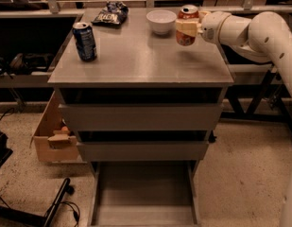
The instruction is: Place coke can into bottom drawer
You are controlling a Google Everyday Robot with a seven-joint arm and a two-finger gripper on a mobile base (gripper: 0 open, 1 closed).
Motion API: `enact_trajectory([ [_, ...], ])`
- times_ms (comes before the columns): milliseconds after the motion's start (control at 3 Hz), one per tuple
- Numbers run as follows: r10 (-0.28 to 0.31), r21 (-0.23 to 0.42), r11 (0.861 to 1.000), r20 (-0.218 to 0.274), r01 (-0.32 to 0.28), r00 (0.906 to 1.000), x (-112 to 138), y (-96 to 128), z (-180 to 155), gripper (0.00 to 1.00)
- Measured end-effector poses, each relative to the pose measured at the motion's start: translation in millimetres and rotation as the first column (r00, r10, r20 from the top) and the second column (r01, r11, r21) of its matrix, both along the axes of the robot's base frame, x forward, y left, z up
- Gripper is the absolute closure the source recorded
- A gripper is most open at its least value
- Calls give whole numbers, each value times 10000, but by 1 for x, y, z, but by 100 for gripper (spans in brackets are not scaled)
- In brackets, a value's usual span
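The coke can [186, 37], orange-red with a silver top, is upright at the back right of the cabinet top [141, 56]. My gripper [187, 27] reaches in from the right and is shut on the can's middle, with cream fingers [185, 27] across its side. The can looks lifted slightly off the surface. The bottom drawer [143, 195] is pulled out at the foot of the cabinet, and its grey floor is bare.
A dark blue can [85, 41] stands at the left of the cabinet top. A white bowl [161, 21] and a dark snack bag [110, 13] sit at the back. Two upper drawers [141, 117] are closed. A cardboard box [53, 136] is on the floor at left.
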State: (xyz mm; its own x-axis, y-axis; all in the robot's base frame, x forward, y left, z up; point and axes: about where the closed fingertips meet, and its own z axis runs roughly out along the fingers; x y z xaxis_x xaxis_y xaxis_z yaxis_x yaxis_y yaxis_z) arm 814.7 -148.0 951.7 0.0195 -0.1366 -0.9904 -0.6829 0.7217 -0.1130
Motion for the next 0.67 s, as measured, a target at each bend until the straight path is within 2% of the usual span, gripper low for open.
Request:
enact_trajectory([
  [333, 1179, -358, 9927, 841, -1152, 9895, -53, 14, 34, 100],
  [667, 2846, -667, 9586, 2102, -2767, 9353, -107, 25, 62, 100],
])
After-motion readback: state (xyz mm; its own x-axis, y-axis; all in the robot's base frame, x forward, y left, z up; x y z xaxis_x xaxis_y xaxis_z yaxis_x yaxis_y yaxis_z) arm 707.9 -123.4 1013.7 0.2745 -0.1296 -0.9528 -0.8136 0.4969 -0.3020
